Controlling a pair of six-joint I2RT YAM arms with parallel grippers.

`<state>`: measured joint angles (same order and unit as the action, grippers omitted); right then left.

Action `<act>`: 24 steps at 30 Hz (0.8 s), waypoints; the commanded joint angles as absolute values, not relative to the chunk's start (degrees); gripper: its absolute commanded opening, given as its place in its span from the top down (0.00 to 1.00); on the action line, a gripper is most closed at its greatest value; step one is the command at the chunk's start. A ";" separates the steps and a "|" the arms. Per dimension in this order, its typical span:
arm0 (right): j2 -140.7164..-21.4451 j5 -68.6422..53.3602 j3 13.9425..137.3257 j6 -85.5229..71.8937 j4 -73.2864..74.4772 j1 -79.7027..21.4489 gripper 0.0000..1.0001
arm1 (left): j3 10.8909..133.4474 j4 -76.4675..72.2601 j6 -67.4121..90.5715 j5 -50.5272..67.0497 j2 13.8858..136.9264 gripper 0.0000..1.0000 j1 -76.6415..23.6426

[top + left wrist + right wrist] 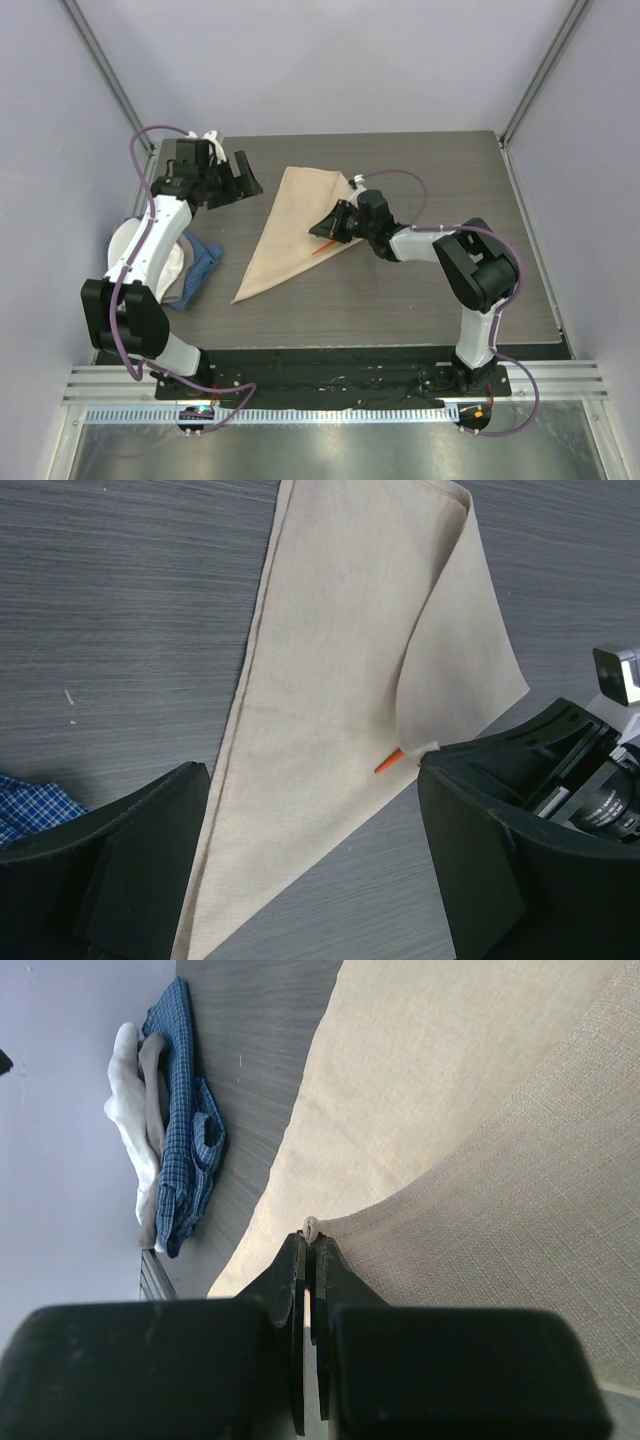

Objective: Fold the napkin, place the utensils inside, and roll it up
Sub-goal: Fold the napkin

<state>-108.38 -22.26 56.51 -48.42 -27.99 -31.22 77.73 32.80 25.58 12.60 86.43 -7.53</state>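
Note:
The beige napkin (pixel 290 228) lies folded into a long triangle on the dark table, its point toward the near left. My right gripper (pixel 328 228) is shut on the napkin's right corner (pixel 312 1226) and holds that flap lifted over the cloth. An orange utensil (pixel 322 250) lies under the flap; only its tip (pixel 389 763) pokes out. My left gripper (pixel 240 178) is open and empty, hovering at the far left of the napkin (pixel 340 680), not touching it.
A crumpled blue checked cloth (pixel 200 270) and white cloths (pixel 172 262) lie at the table's left edge; they also show in the right wrist view (pixel 180 1120). The cell's walls close in the far side and both sides of the table.

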 commanded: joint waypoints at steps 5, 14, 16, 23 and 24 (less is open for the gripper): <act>-106.35 -20.39 55.29 -48.34 -30.32 -33.66 0.99 | 77.52 29.88 26.54 14.59 83.76 0.09 -7.73; -106.79 -20.13 55.37 -46.94 -29.09 -35.07 0.70 | 77.43 29.71 26.89 14.94 84.29 0.09 -7.82; -106.26 -20.91 56.07 -44.83 -27.43 -35.42 0.62 | 77.26 29.62 26.81 14.85 84.29 0.09 -7.73; -101.17 -22.50 59.23 -37.71 -22.07 -35.77 0.46 | 76.20 29.70 26.46 12.05 84.73 0.09 -7.73; -99.60 -22.33 59.85 -36.66 -20.84 -35.60 0.46 | 75.77 29.97 26.37 11.52 84.55 0.09 -7.73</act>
<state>-107.18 -21.65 55.75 -42.81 -23.20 -35.44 76.95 31.55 26.63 13.30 85.97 -7.53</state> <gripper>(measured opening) 0.529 0.912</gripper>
